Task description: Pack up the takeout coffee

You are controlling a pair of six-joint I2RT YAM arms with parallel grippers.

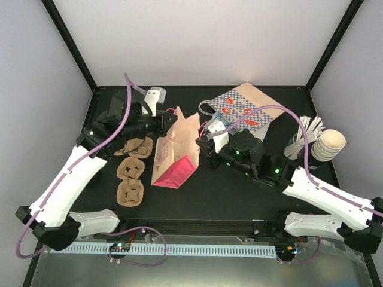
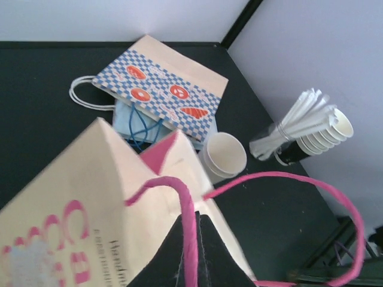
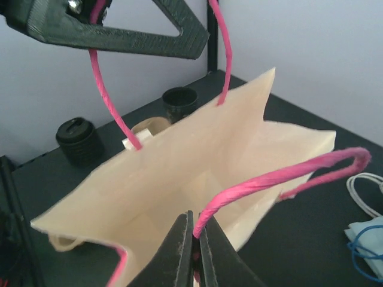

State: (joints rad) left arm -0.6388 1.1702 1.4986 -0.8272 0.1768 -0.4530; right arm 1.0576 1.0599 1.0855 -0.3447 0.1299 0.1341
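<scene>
At the left of the table lie three brown cardboard cup holders, close together and near the left arm. Just right of them the left gripper is shut tight on one pink handle of the pink bag, and the cord runs up between its fingers. The bag stands at the middle of the table, its cream-lined mouth pulled open between the two arms. On its right side the right gripper is pinched narrow on the other pink handle. In the right wrist view two small black cups stand beyond the bag, toward the left.

A small white paper cup stands with its mouth up on the table just right of the bag, outside it. It is beside the near edge of a flat blue-checkered paper bag, which lies over a light blue paper bag. Further right, by the wall, a bundle of white stirrers leans in a clear holder beside a stack of nested cream cups.
</scene>
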